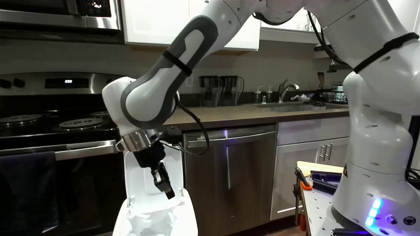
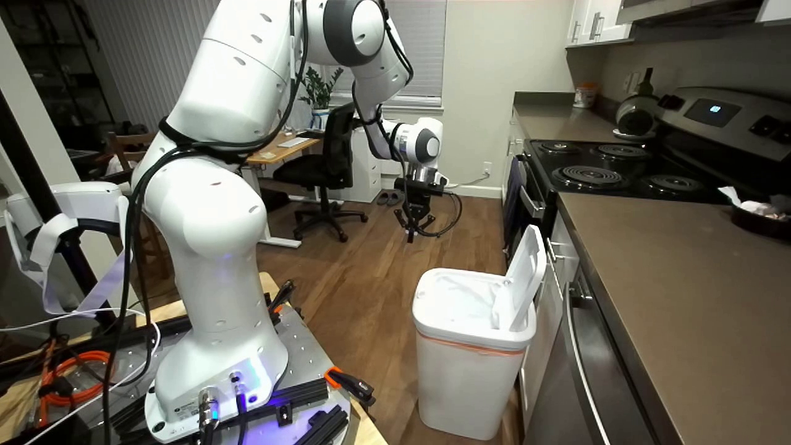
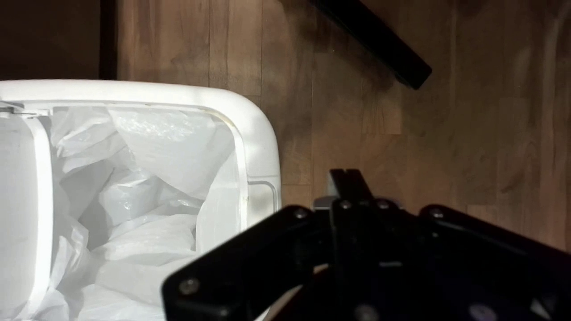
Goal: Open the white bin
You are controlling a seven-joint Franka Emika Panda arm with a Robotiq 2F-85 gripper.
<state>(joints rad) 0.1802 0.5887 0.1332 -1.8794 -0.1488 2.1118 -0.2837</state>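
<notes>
White bin [image 1: 191, 220] stands uncovered at the near left in an exterior view, in front of the stretch between the electric coil range [image 1: 87, 186] and the steel dishwasher [image 1: 229, 180]. Its hinged lid [image 1: 139, 183] rises on the far side with no visible prop; I judge that the hinge alone holds it up. The claw [image 1: 170, 196] slants down in front of the lid; whether they touch cannot be read from this angle.

In an exterior view, the bin rests on the wood floor [image 2: 364, 296] with its hinge to the right, so the lid swings toward the counter [image 2: 649, 278] and leaves the mouth reachable for the arm [image 2: 207, 213], whose base stands on the near table [image 2: 306, 349]. The claw hangs left of the lid, apart from it. Below the rim runs an orange band [image 2: 473, 347], probably the drawstring of the liner [image 2: 460, 303], folded outside so the bag cannot slip in.

In the wrist view, the claw's fingers [image 3: 357, 185] lie together, only a hairline between the tips, with nothing gripped. They point past the bin, over the floor. Such a slim, joined tip would suit pushing up a lid better than pinching it. A panel [image 3: 261, 200] outlined in the rim may be the release. The task looks done.
</notes>
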